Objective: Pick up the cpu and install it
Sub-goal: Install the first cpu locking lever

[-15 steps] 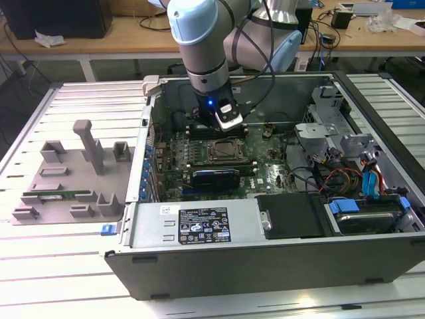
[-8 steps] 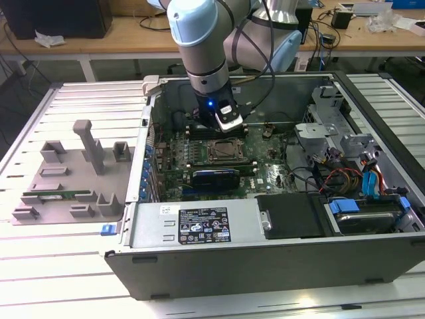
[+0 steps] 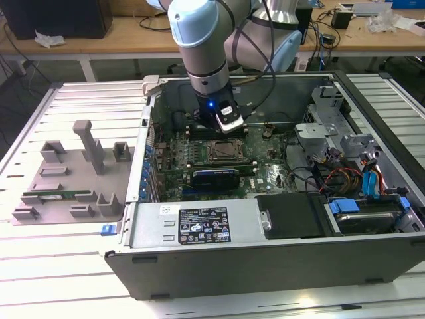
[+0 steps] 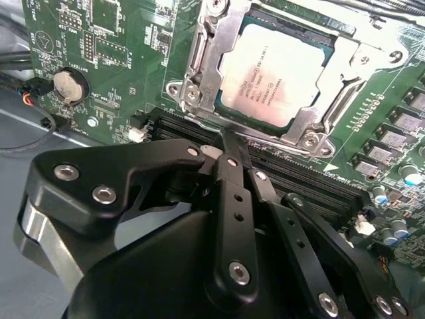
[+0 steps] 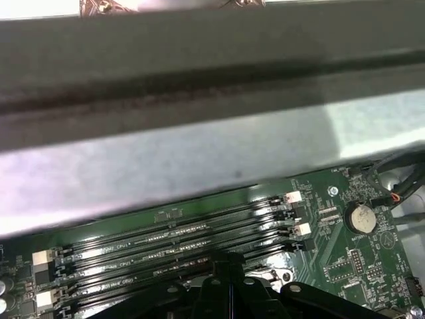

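In the exterior view, one robot arm reaches down into an open computer case [image 3: 372, 256] lying on a table, its gripper [image 3: 229, 129] hanging just above the motherboard [image 3: 265, 166], beside the square socket frame [image 3: 224, 151]. On the exterior view's left, a grey fixture tray [image 3: 73, 166] holds one long green memory stick [image 3: 56, 195]. In the second wrist view, one cpu [image 4: 275, 76] already lies flat inside the socket frame, its shiny metal top facing up; the gripper's black fingers [image 4: 229, 163] are pressed together, pinching nothing, their tip just short of the frame's edge. The chip looks light, stiff and slippery, with delicate contacts beneath, so it is best held by opposite edges. One round coin battery [image 4: 70, 85] sits nearby. In the first wrist view, four empty memory slots [image 5: 179, 249] run in parallel beneath the case wall [image 5: 199, 100].
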Robot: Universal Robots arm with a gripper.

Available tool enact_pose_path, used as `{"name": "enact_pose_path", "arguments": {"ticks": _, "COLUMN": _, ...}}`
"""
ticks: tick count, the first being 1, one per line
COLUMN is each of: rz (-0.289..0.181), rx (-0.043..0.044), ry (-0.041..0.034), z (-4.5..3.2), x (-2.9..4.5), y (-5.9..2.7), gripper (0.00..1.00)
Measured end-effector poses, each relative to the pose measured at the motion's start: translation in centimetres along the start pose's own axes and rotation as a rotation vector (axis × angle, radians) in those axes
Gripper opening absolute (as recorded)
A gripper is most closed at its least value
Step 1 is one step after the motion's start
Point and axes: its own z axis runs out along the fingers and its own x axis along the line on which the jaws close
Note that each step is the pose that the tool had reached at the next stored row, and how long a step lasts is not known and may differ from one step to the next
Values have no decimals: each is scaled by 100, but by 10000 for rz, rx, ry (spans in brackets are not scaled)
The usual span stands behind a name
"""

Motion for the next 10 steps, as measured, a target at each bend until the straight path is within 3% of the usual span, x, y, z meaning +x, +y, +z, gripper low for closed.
{"name": "enact_pose_path", "arguments": {"ticks": 10, "rz": 1, "rx": 1, "ry": -1, "z": 23, "x": -41, "y": -15, "gripper": 11}}
